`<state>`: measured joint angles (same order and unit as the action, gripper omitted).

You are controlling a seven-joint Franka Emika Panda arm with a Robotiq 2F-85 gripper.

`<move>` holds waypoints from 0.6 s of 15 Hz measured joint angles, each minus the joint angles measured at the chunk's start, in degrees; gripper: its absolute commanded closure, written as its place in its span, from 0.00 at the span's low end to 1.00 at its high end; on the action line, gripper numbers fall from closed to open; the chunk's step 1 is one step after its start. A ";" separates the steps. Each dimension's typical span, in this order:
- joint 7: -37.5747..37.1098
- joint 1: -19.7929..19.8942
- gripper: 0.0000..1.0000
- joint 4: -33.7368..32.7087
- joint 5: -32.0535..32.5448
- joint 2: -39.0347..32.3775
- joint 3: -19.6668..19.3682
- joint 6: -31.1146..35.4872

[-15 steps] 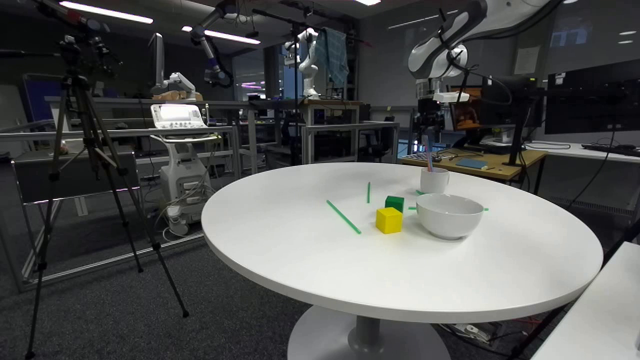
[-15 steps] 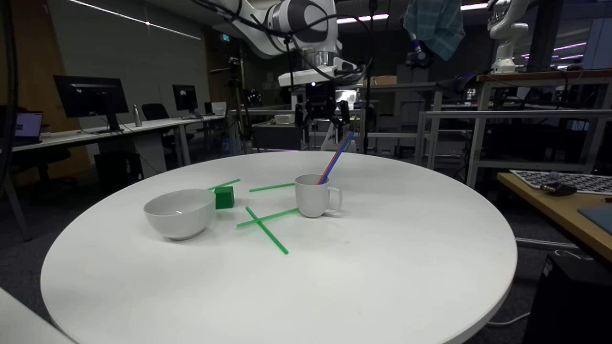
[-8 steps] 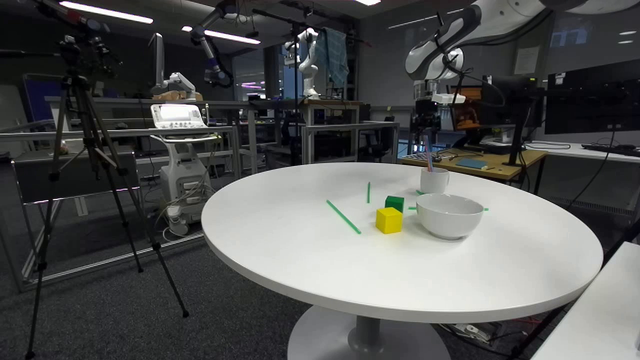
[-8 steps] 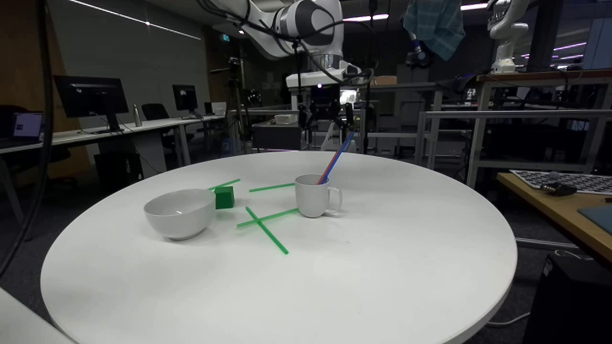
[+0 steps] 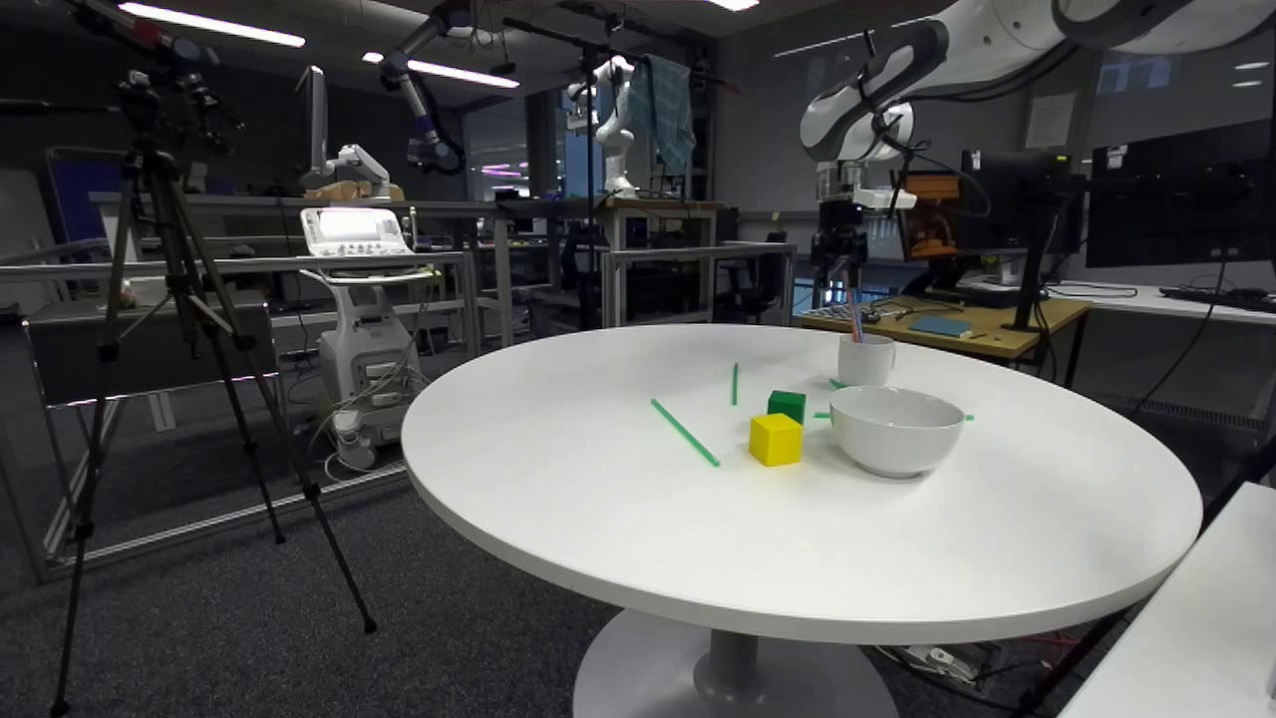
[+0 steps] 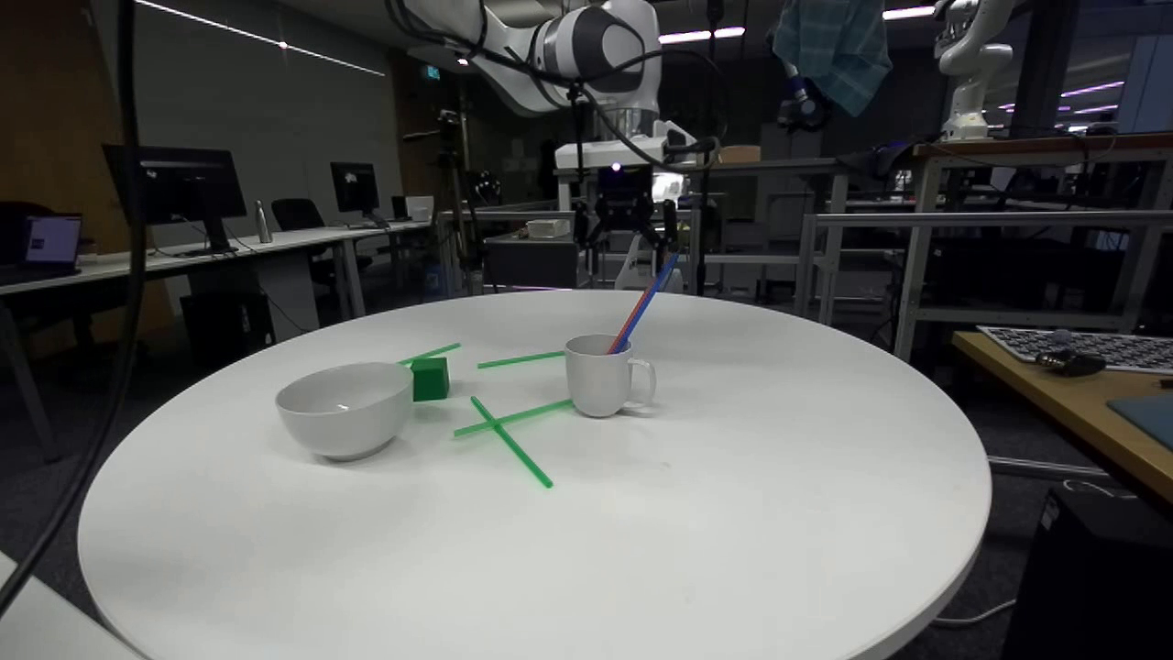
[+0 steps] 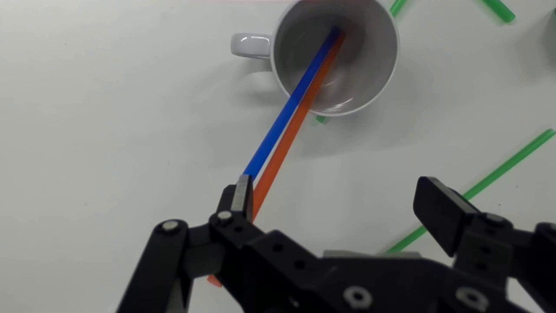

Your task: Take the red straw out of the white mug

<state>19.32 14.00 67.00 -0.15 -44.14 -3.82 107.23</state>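
The white mug (image 6: 596, 380) stands upright on the round table; it also shows in an exterior view (image 5: 863, 361) and the wrist view (image 7: 369, 76). The red straw (image 7: 282, 145) leans out of it against the blue straw (image 7: 276, 130), both tilted the same way. The straws also show in an exterior view: the red straw (image 6: 630, 323) and the blue straw (image 6: 656, 284). My gripper (image 7: 336, 204) is open and empty by the straws' upper ends. In the wrist view its left finger covers part of both straws; contact cannot be told. The gripper shows in both exterior views (image 6: 626, 258) (image 5: 839, 271).
A white bowl (image 6: 344, 417) stands on the table (image 6: 733, 513). A green cube (image 5: 788, 404) and a yellow cube (image 5: 776, 440) are beside it. Several green straws (image 6: 522, 451) lie around the mug and bowl. A desk (image 6: 1081, 394) is beyond the table edge.
My gripper has shifted, leftward in one exterior picture and slightly rightward in the other, with the fingers staying apart. The mug, straws, bowl and cubes have not moved.
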 measured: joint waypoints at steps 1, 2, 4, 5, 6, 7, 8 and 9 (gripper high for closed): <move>0.26 0.12 0.00 -0.60 -0.01 -0.51 0.10 -0.03; 0.54 0.24 0.00 -1.07 -0.01 -0.95 0.18 -0.04; 0.98 0.45 0.00 -1.98 -0.01 -1.78 0.21 -0.06; 1.20 0.53 0.00 -2.29 -0.01 -2.12 0.21 -0.07; 1.42 0.62 0.00 -2.49 -0.01 -2.36 0.21 -0.09; 1.60 0.72 0.00 -2.67 -0.01 -2.58 0.22 -0.12; 1.74 0.85 0.00 -2.96 -0.01 -2.84 0.27 -0.23; 1.85 1.00 0.00 -3.29 -0.01 -3.12 0.37 -0.47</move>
<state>21.17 15.01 63.70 -0.16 -47.27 -3.46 106.75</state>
